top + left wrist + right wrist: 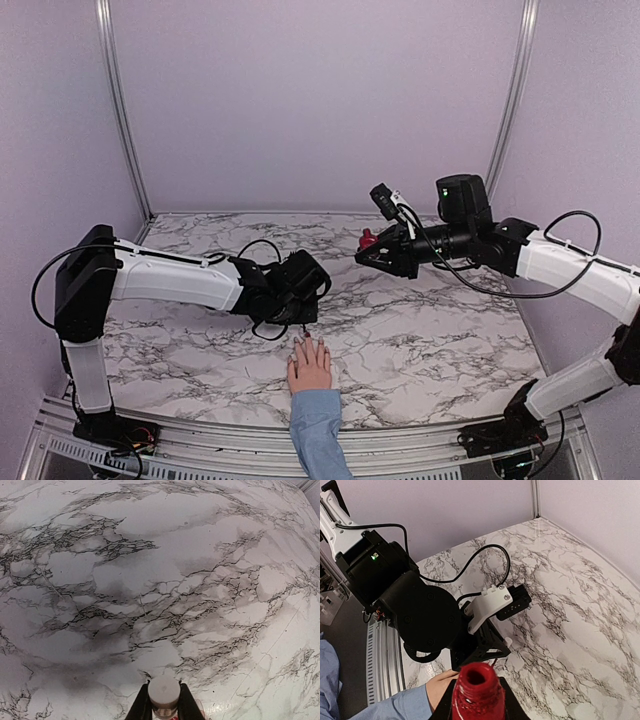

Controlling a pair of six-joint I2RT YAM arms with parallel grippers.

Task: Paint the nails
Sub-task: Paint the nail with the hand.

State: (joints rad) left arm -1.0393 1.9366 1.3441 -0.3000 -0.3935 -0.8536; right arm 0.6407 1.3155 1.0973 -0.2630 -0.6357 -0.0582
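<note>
A pale pink hand [310,366] in a light blue sleeve [318,432] lies flat at the table's near edge, its nails [305,342] pointing toward my left gripper. My left gripper [303,318] hovers right above those fingertips, shut on the white cap [164,691] of the polish brush. Only a sliver of a fingertip [200,711] shows in the left wrist view. Further back and raised, my right gripper [366,247] is shut on the open dark red polish bottle [477,692]. Past the bottle, the right wrist view shows the left gripper [482,647] over the hand [440,689].
A marble-patterned table top [430,330] is enclosed by lilac walls [320,100] at the back and sides. Black cables [255,250] loop off the left arm. A metal rail [200,440] runs along the near edge.
</note>
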